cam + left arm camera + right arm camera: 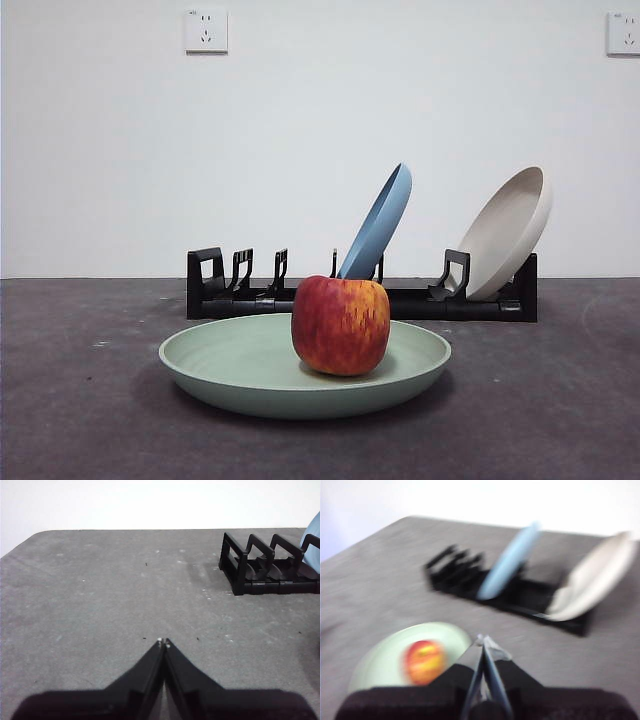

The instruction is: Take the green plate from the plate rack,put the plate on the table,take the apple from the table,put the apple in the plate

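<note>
The apple (341,325) sat in the green plate (230,358) on the table (80,400), plate rack (215,290) at twelve o'clock behind; left gripper (163,641) and right gripper (483,640) were pressed together, empty

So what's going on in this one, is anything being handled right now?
Nothing is held. The apple sits in the green plate, which lies flat on the table in front of the plate rack. A blue plate and a beige plate lean in the rack. The left gripper and right gripper are both shut and empty, away from the plate.
</note>
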